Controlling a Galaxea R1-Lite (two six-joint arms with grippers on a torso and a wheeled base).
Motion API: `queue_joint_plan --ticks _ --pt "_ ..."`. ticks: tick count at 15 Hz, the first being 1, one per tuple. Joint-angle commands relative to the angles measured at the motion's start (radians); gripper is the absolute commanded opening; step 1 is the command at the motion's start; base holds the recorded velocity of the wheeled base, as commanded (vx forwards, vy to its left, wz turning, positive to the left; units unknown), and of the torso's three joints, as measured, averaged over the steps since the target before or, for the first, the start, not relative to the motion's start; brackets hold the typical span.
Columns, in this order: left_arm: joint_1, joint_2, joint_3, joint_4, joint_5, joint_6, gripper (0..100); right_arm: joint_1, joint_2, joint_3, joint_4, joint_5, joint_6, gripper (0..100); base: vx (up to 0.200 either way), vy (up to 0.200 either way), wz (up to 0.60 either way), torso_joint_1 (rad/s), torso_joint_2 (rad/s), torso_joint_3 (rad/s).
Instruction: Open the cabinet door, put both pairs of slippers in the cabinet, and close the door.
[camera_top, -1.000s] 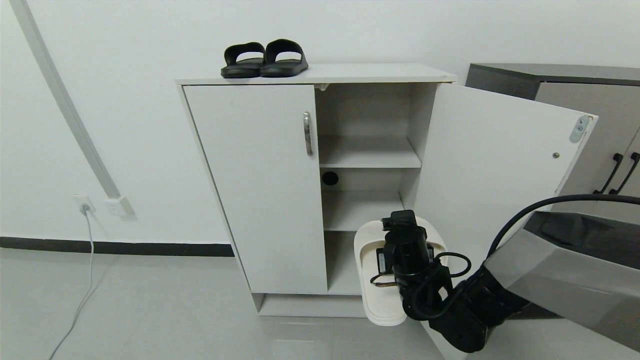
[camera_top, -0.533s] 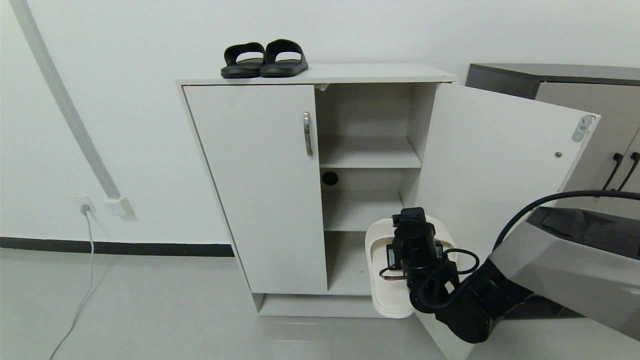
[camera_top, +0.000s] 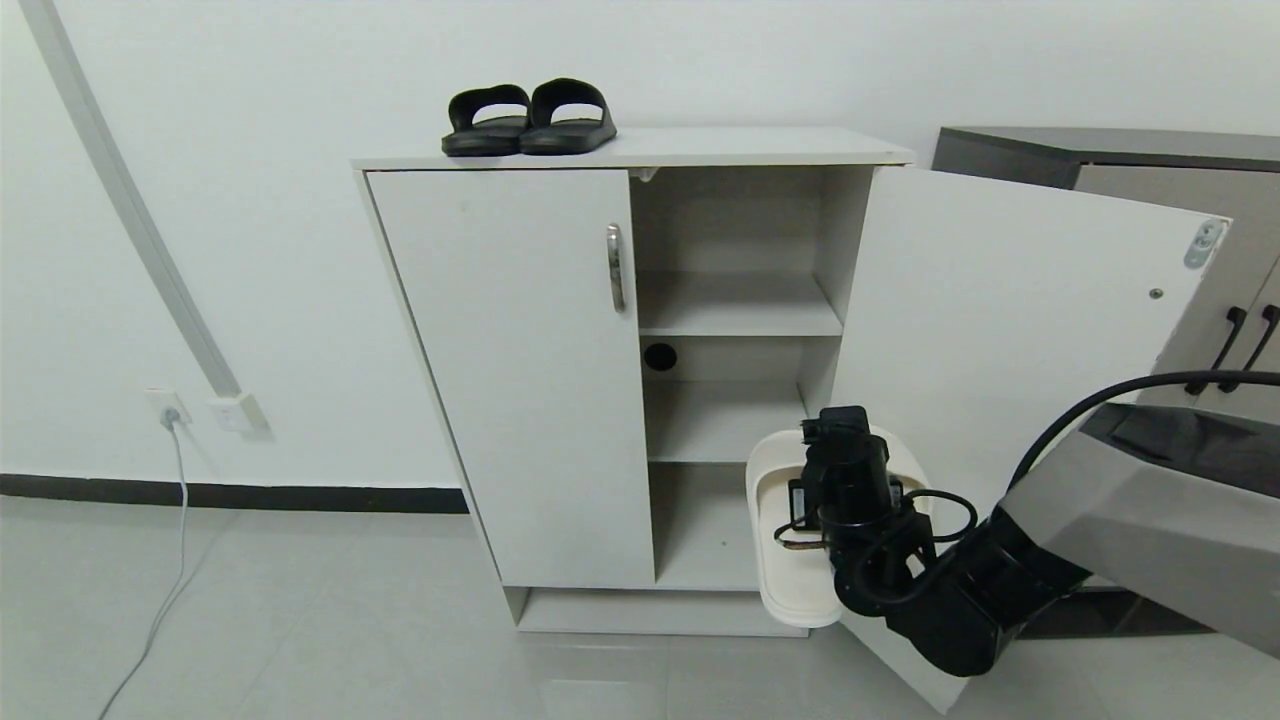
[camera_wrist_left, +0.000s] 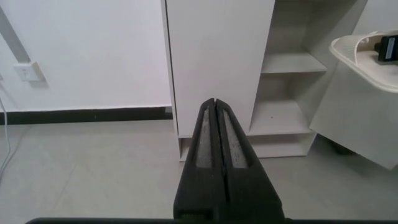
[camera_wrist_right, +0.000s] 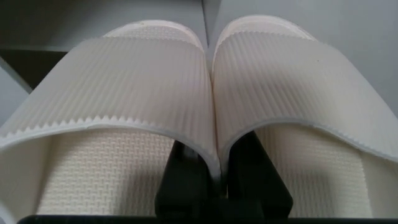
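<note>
Partly behind right hand (camera_top: 808, 512), white slippers (camera_top: 793, 596)

Head and left wrist views face the cabinet (camera_top: 520, 400).

The right gripper (camera_wrist_right: 216, 186) is mostly hidden from us. The white slippers' (camera_wrist_right: 149, 81) straps cover its fingertips up close, and from the head camera its own wrist does. That arm also covers much of the slippers and the open door's (camera_top: 1000, 330) lower corner, in front of the cabinet (camera_top: 740, 147). Behind the cabinet's closed door (camera_top: 520, 380) we see nothing (the grey cupboard (camera_top: 1130, 160) beside the cabinet is cut by the edge).
</note>
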Motion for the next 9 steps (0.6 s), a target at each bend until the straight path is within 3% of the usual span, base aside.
queue_joint_plan --ticks 1,4,9 --pt "0.001 0.001 0.0 0.0 0.0 0.002 0 0.037 -0.009 0.006 -0.005 0.012 0.002 0 0.0 0.0 0.0 0.0 0.0 0.0" --pt "0.001 0.001 0.0 0.0 0.0 0.002 0 0.123 0.047 -0.057 -0.008 0.056 0.024 0 0.0 0.0 0.0 0.0 0.0 0.0" --pt "0.001 0.001 0.0 0.0 0.0 0.003 0 0.126 0.18 -0.178 -0.007 0.052 0.068 0 0.0 0.0 0.0 0.0 0.0 0.0"
